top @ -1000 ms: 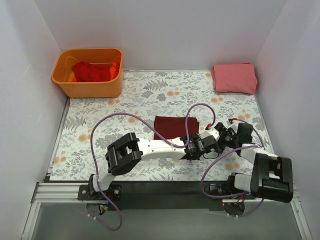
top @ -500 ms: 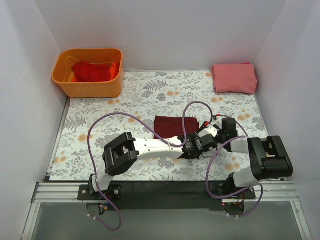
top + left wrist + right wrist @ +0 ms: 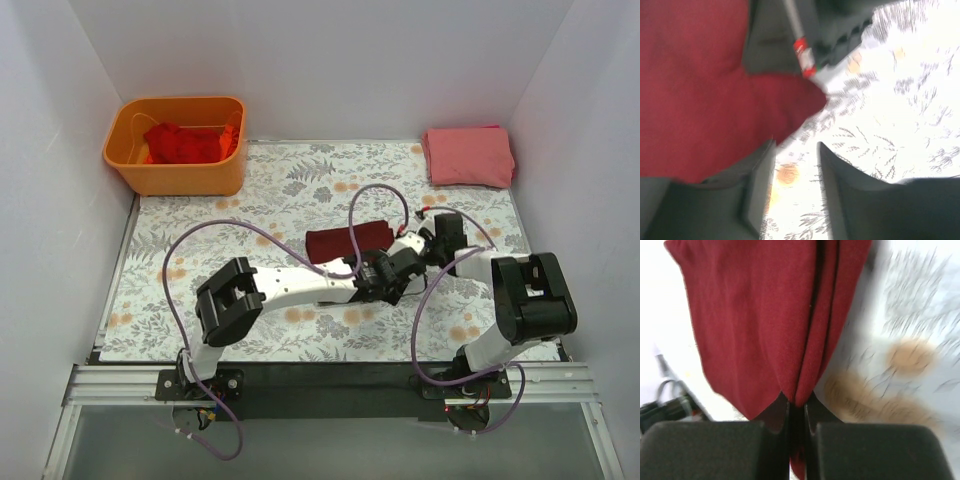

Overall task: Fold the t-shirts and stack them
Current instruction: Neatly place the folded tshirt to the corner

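From the top, the maroon shirt (image 3: 340, 243) lies folded in the middle of the desk (image 3: 250, 200), with open room to its left and behind it. The pink shirt (image 3: 468, 156) sits far right. My left tool (image 3: 796, 170) is open, holding nothing, beside the shirt's corner. My right tool (image 3: 797, 407) pinches the shirt's edge. I should lift slowly so no layer slips.

right end effector (image 3: 797, 412) clamped on hanging dark maroon t-shirt (image 3: 760, 315).

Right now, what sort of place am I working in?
Probably a lab test cell, not a home: plain white walls box in the workspace, an aluminium rail runs along the near edge, and an orange bin of red t-shirts sits at the corner of a floral tablecloth.
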You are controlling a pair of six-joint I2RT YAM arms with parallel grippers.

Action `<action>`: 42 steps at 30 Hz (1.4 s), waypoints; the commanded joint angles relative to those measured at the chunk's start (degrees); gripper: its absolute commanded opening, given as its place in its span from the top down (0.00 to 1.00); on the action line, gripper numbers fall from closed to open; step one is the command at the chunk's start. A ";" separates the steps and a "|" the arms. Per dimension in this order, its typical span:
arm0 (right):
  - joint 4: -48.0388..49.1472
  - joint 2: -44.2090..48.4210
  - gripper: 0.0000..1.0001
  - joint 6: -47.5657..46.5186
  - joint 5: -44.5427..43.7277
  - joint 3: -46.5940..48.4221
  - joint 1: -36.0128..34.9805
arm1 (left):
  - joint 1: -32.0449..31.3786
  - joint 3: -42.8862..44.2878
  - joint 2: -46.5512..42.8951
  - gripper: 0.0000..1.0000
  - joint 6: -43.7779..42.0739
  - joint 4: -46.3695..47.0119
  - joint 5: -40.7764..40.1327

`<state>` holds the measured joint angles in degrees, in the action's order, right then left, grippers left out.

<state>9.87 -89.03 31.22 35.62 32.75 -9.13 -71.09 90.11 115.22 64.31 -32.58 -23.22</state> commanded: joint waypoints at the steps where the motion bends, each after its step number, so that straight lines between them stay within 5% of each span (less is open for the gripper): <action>1: -13.96 -3.14 0.99 -15.64 -8.09 12.29 0.07 | 5.16 -0.63 -8.85 0.53 3.35 0.50 3.26; 7: -27.86 -12.98 0.99 -30.86 -20.48 33.73 0.16 | 16.67 -7.20 -16.77 0.23 4.24 0.50 4.94; 12: -34.12 -21.78 0.99 -37.45 -27.96 50.72 1.56 | 30.97 -18.28 -24.59 0.20 6.26 2.60 8.01; 18: -38.51 -31.63 0.99 -39.74 -32.53 71.43 3.94 | 40.31 -32.60 -30.92 0.20 7.93 7.09 11.09; 28: -40.63 -43.06 0.99 -41.86 -34.83 93.09 8.51 | 42.09 -43.26 -31.99 0.19 11.53 6.83 13.29; 42: -37.03 -42.72 0.99 -42.38 -28.49 98.73 18.35 | 42.09 -43.26 -30.58 0.19 12.59 4.45 17.77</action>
<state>-31.44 -134.10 -9.47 6.07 128.38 8.82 -29.34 46.74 86.13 76.12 -27.51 -6.96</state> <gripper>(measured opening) 0.086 0.807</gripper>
